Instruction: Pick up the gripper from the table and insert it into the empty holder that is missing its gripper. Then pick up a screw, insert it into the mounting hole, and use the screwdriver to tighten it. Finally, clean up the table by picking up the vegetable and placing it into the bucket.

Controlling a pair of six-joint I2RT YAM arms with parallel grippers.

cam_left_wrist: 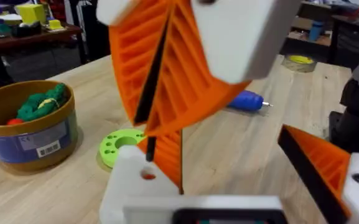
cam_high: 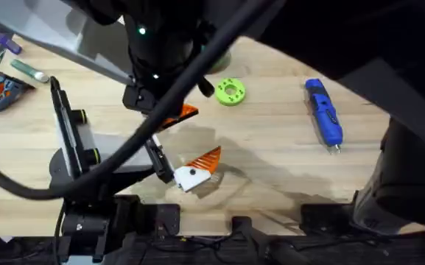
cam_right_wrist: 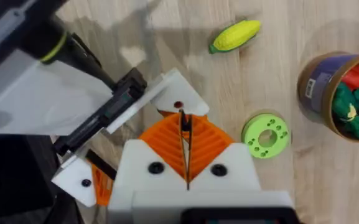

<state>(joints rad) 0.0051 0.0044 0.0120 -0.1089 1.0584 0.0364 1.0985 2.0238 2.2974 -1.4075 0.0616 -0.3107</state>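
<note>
My right gripper (cam_right_wrist: 185,127) (cam_left_wrist: 160,93) (cam_high: 181,115) is shut on a small black screw, which hangs down from its pads. The screw's lower end points at the hole of the white holder (cam_left_wrist: 132,183) (cam_right_wrist: 167,93). That holder, with the orange ribbed piece already in it, is the finger block of my left gripper (cam_left_wrist: 235,180) (cam_high: 169,151), which stands open. Its other finger (cam_left_wrist: 325,162) (cam_high: 197,168) carries an orange pad. How deep the piece sits in the holder is hidden. The blue screwdriver (cam_high: 324,114) (cam_left_wrist: 247,101) lies at the right. Beyond the holder lie the yellow vegetable (cam_right_wrist: 235,35) and the ochre bucket (cam_right_wrist: 338,93) (cam_left_wrist: 27,134).
A green ring-shaped disc (cam_high: 230,92) (cam_left_wrist: 120,146) (cam_right_wrist: 266,135) lies between the holder and the bucket. Small tools and clutter (cam_high: 6,88) sit at the far left of the table. The right arm's dark body (cam_high: 160,37) looms over the back of the table.
</note>
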